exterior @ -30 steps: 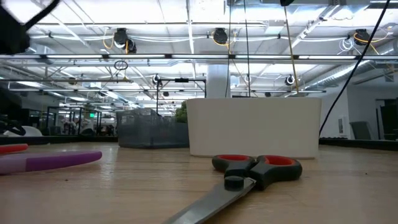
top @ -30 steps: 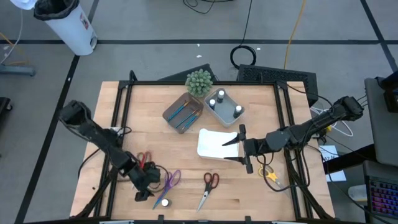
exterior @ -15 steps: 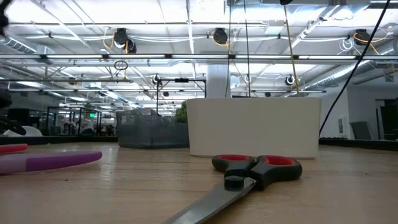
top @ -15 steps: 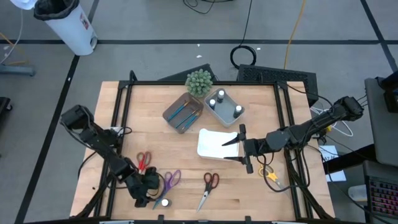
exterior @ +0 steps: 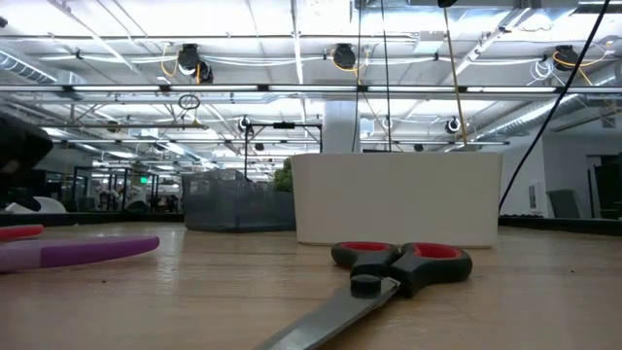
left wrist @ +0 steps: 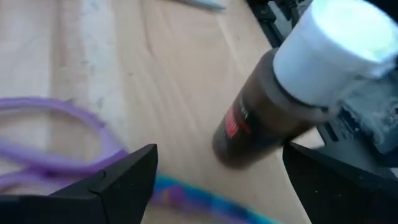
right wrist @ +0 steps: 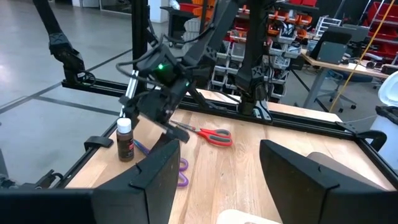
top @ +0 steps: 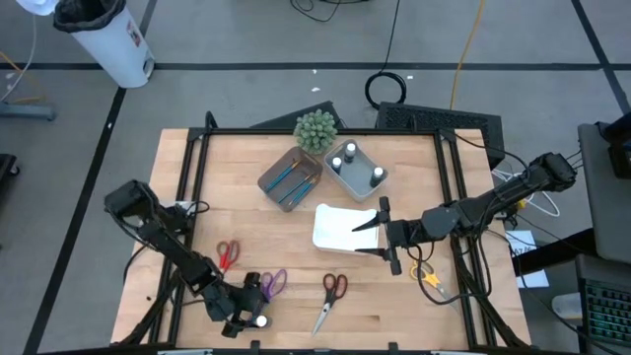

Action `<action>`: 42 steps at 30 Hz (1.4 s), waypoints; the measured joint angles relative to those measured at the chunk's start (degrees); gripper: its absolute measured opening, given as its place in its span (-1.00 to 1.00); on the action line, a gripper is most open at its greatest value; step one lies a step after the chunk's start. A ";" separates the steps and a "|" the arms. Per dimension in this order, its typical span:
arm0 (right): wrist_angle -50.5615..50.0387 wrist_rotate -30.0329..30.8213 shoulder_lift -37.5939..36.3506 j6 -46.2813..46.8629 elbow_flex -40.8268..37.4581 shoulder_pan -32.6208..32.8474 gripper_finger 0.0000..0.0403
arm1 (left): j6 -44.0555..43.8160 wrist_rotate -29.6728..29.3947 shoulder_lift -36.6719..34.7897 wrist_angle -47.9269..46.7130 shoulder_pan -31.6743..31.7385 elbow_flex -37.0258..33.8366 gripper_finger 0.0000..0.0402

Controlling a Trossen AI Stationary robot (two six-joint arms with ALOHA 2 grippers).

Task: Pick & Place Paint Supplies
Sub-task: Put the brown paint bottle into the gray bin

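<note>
Left gripper [top: 246,314] lower, now beside bottle [top: 261,320]

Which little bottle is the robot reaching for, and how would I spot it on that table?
Look at the wooden table, at the near edge on the robot's left side, where the left hand hovers with fingers open. Just by it stands a small dark bottle with a white cap, next to the purple scissors. It is the only bottle standing loose on the wood; the others sit in the pale tray.

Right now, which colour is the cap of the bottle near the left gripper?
White; the bottle itself is dark. Best in the left wrist view.
</note>
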 joint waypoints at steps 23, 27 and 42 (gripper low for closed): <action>-0.07 0.01 0.00 -1.50 0.00 0.02 0.04 | 3.40 -0.72 8.99 5.70 2.46 3.63 0.12; -0.08 0.01 0.00 -1.50 0.00 0.01 0.04 | 4.17 2.56 8.47 5.32 4.84 4.64 -0.27; 1.72 0.10 0.07 -1.49 0.00 -0.29 0.04 | 15.89 -2.04 -10.11 -25.28 17.34 8.34 -0.32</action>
